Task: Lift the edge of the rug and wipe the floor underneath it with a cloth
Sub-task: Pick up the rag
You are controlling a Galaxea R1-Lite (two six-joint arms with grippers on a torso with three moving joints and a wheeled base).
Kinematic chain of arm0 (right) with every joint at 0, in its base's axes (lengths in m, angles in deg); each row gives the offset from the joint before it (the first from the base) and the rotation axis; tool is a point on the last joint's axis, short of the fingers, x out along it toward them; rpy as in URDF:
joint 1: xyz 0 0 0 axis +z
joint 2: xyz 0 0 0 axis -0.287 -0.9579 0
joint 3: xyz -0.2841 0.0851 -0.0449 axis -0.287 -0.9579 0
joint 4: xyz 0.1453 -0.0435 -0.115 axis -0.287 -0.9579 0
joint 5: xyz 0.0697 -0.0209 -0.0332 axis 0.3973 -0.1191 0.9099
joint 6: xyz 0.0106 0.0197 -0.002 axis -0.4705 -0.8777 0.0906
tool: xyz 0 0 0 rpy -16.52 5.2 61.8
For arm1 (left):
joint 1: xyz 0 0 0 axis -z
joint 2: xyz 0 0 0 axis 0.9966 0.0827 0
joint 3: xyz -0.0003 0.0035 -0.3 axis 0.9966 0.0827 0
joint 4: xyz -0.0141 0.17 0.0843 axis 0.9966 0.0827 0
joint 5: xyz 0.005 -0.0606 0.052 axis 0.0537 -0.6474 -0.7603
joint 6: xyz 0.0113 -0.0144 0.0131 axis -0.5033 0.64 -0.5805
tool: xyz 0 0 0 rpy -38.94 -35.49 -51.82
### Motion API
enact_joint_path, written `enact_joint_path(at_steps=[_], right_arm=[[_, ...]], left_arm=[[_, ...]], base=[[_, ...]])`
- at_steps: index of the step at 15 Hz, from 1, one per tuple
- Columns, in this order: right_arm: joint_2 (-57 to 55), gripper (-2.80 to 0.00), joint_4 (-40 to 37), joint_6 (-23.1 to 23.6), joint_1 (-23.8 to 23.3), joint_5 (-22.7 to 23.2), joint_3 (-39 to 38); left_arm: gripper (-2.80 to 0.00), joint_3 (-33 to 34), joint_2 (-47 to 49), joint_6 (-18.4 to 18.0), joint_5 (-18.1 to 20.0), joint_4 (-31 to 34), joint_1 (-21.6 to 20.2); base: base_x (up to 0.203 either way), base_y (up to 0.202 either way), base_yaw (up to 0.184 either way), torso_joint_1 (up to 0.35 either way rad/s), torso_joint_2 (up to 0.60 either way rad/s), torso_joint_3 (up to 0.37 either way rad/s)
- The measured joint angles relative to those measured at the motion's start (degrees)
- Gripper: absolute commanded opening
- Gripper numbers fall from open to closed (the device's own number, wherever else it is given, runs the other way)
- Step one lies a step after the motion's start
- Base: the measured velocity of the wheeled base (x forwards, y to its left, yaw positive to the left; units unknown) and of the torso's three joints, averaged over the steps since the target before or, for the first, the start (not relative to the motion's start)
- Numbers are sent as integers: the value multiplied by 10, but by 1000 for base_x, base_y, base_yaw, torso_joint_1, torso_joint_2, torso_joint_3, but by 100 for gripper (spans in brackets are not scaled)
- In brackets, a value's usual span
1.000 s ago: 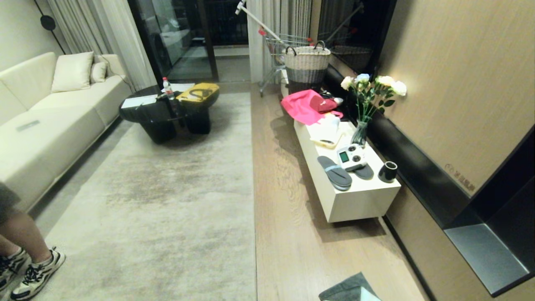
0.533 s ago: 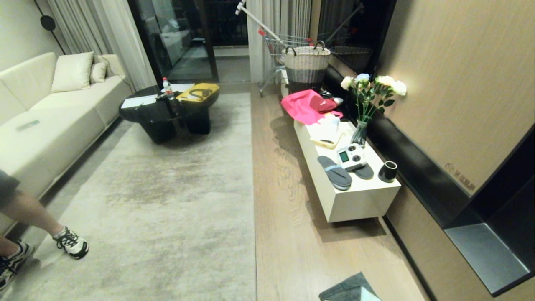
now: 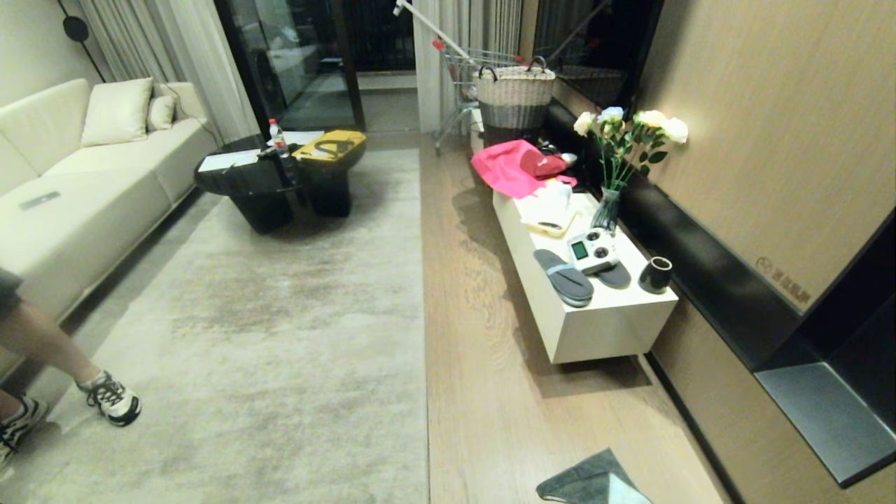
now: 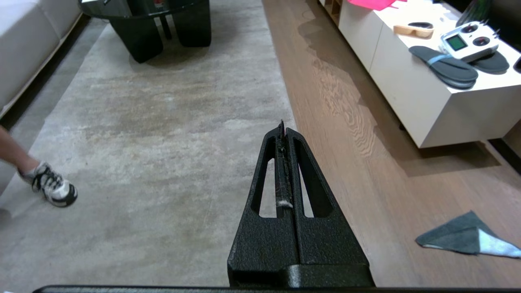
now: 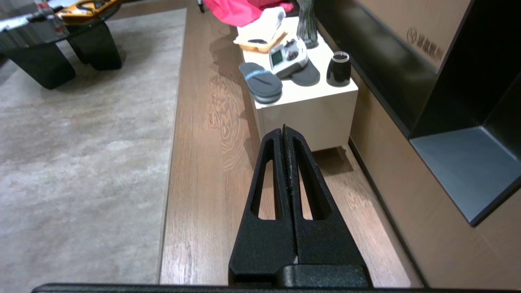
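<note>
The rug edge runs straight away from me, beige-grey pile on its left and the wood-plank floor on its right. The cloth, dark grey with a pale corner turned up, lies flat on the floor close to me, well right of the edge. Neither arm shows in the head view. The left gripper is shut and empty, hanging high over the rug edge, with the cloth off to its side. The right gripper is shut and empty, high above the floor.
A low white bench along the right wall carries slippers, a controller, a black cup, a flower vase and pink fabric. A black coffee table stands on the far rug and a cream sofa at left. A person's sneaker rests on the rug.
The whole head view has shifted a little, far things sliding up, so the camera has moved. The person's foot has stepped rightwards on the rug. Both grippers stay shut.
</note>
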Motion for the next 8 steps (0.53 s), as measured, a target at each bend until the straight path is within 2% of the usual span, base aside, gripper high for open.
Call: enact_joint_path(at_steps=[8], right_arm=[[0,-280,0,0,0,0,0]], left_arm=[[-280,0,0,1,0,0,0]], base=[[0,0,0,-162,525,362]])
